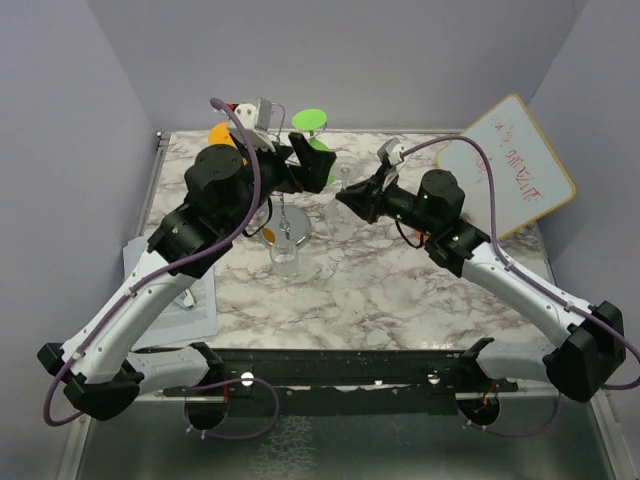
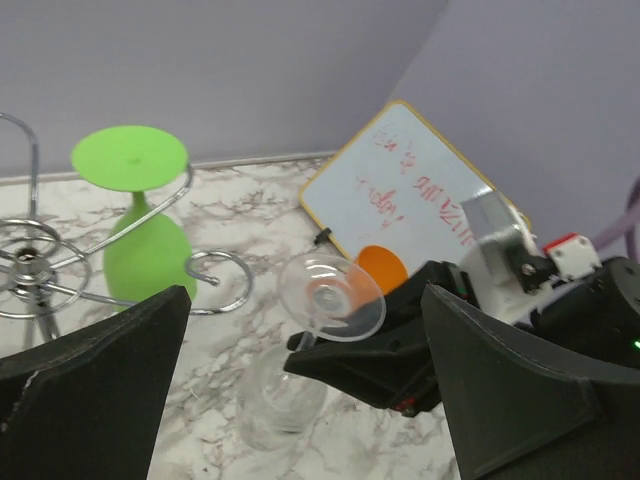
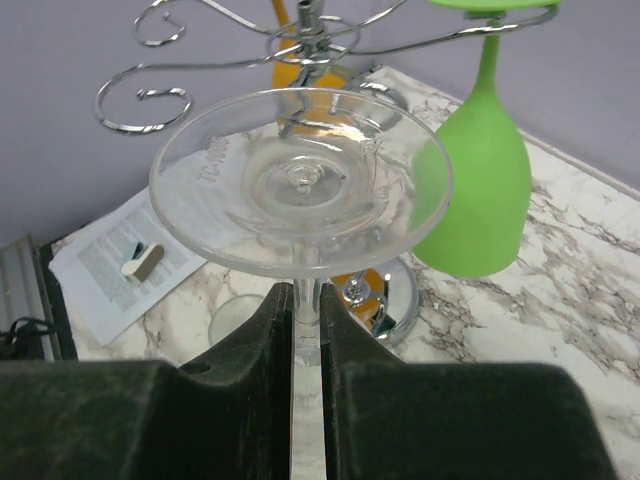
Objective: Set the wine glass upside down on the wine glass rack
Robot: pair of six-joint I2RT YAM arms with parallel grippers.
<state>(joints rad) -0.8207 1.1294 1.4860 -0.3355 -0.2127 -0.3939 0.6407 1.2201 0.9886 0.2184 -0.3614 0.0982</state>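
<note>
A clear wine glass (image 3: 300, 190) is held upside down, foot up and bowl (image 2: 280, 400) hanging below. My right gripper (image 3: 306, 305) is shut on its stem (image 3: 306, 300), close to the wine glass rack (image 3: 300, 40). The rack is a silver wire stand with scrolled arms and a round chrome base (image 3: 405, 300). In the top view the right gripper (image 1: 347, 200) holds the glass (image 1: 340, 218) just right of the rack's pole (image 1: 283, 212). My left gripper (image 2: 306, 300) stands wide open in front of the rack's upper part, with nothing between its fingers.
A green glass (image 3: 480, 170) hangs upside down from a rack arm. An orange glass (image 1: 220, 133) is at the rack's far left. Another clear glass (image 1: 285, 258) is near the rack's base. A whiteboard (image 1: 505, 165) leans at the back right. Papers (image 1: 170, 290) lie at the left.
</note>
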